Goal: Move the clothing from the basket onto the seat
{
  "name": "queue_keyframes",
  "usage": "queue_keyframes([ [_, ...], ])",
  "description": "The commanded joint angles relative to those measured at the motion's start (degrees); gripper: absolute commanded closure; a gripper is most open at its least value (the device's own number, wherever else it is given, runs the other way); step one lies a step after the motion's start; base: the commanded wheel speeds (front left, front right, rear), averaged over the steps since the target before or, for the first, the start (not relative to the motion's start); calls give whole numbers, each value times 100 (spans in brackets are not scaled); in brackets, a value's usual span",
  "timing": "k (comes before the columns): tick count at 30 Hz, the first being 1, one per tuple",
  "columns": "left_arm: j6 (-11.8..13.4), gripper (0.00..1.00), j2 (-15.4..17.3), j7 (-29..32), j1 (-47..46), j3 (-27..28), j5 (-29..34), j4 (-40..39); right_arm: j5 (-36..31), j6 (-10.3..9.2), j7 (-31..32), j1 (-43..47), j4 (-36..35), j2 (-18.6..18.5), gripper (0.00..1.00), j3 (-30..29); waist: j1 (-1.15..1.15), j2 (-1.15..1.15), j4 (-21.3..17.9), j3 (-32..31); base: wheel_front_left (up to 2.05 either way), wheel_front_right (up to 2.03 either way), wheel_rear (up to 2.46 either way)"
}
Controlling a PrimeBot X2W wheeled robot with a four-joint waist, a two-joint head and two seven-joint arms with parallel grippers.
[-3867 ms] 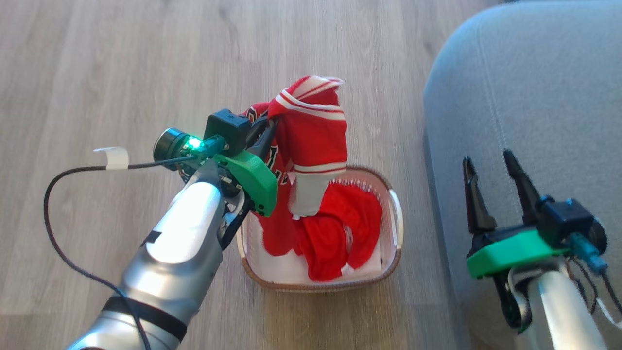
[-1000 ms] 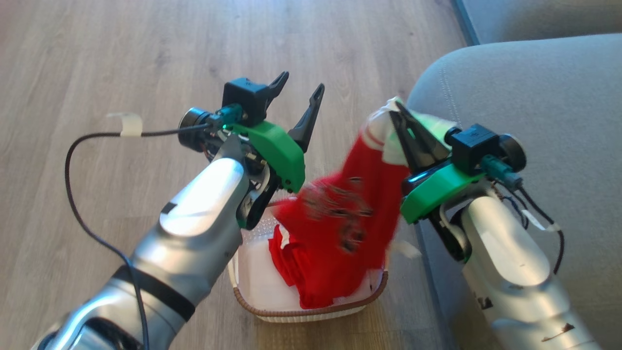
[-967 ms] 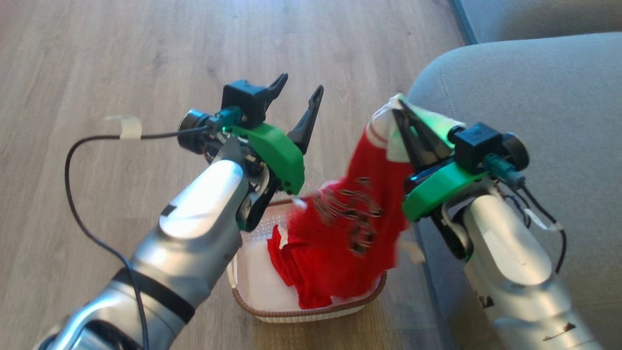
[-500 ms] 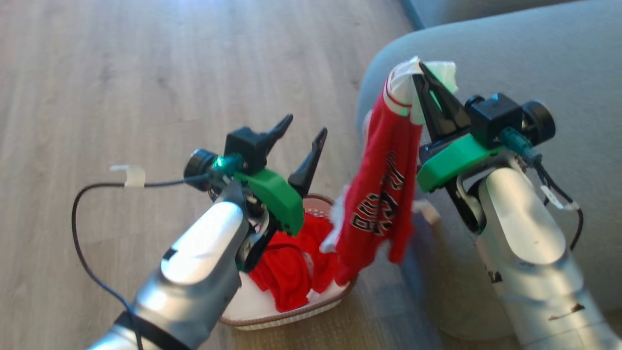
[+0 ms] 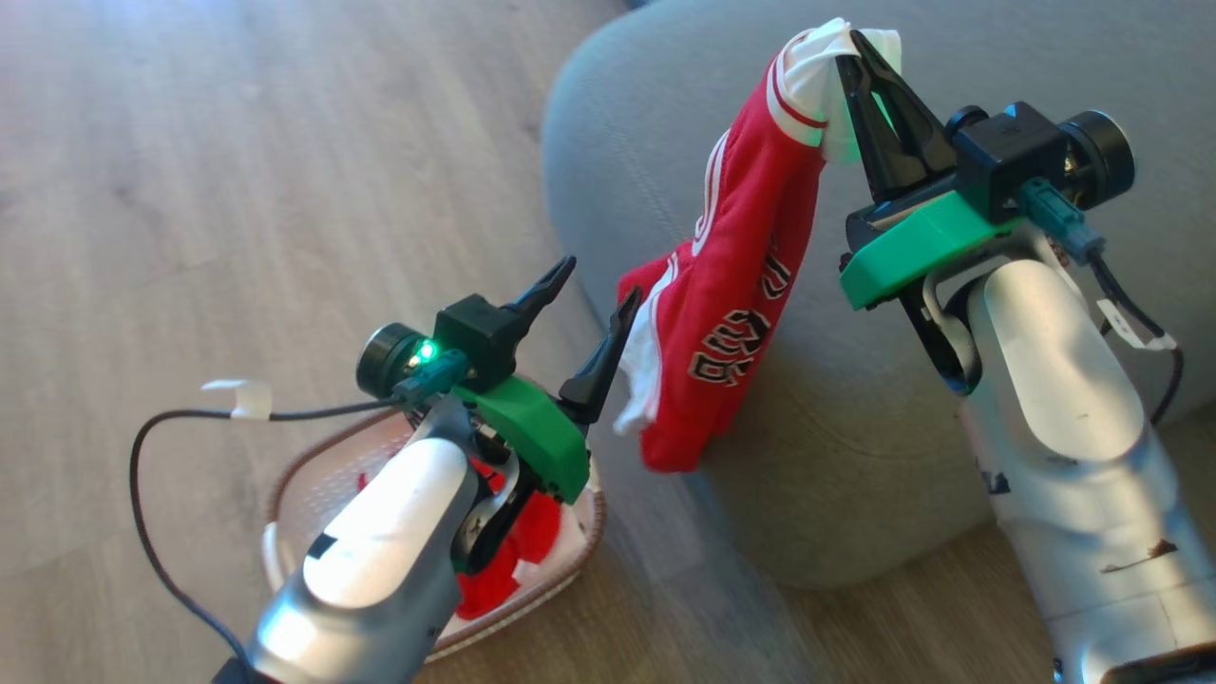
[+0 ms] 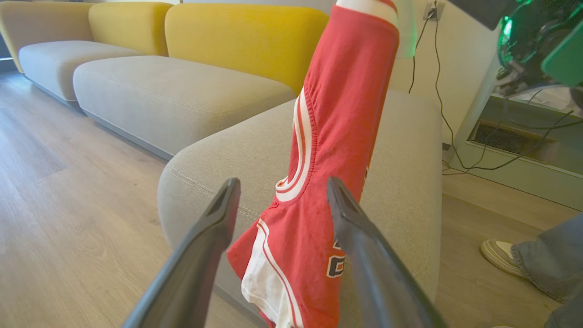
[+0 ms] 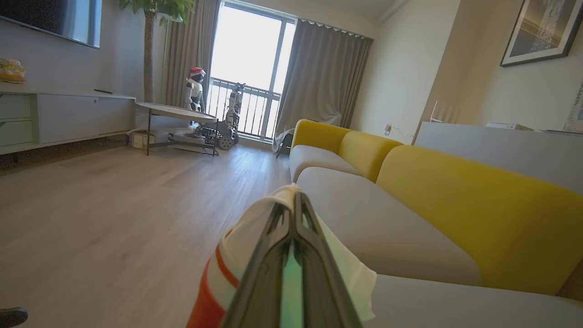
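My right gripper [image 5: 860, 57] is shut on the white-striped top edge of the red jersey [image 5: 731, 304], which hangs free in front of the grey seat [image 5: 665, 123]. In the right wrist view the closed right gripper [image 7: 294, 205] pinches white and red cloth. My left gripper [image 5: 594, 285] stands open with nothing held, just left of the jersey's lower hem; in the left wrist view the left gripper [image 6: 278, 187] frames the jersey [image 6: 337, 118]. The white basket [image 5: 313, 475] sits on the floor under my left forearm, with more red clothing [image 5: 503, 551] in it, partly hidden.
Wood floor [image 5: 190, 142] spreads to the left. Yellow sofa backs [image 6: 237, 36] rise behind the grey cushions [image 6: 173, 91]. A person's shoe [image 6: 501, 255] and trouser leg stand at the right of the seat. A black cable [image 5: 152, 446] trails from my left wrist.
The head camera has swung, shifting the whole view left. My right gripper has lifted the jersey fully clear of the basket, up beside the seat. The left gripper has opened.
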Motion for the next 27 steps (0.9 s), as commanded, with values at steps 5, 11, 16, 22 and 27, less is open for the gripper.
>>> queue_keyframes([
  [5, -29, 0, 180, -55, -94, 315, 134, -314, 89, -1, -37, -419, -252, -33, 100, 110, 0, 0, -445, 200, 0, 0, 0],
  [11, -31, 0, 175, -55, -10, 300, 261, -357, 184, -1, -23, -646, -206, -203, 100, 202, 0, 0, -407, 296, 0, 0, 0],
  [16, -13, 0, 152, -56, -31, 291, 317, -365, 252, -1, 48, -1116, -149, -390, 100, 262, 0, 0, -217, 403, 0, 0, 0],
  [22, -31, 0, 102, -56, -161, 271, 396, -448, 385, -1, 361, -2366, -21, -867, 100, 169, 0, 0, 198, 683, 0, 0, 0],
  [27, -68, 0, 65, -55, -348, 200, 489, -563, 598, -1, 794, -3469, 340, -1318, 100, -69, 0, 0, 560, 998, 0, 0, 0],
])
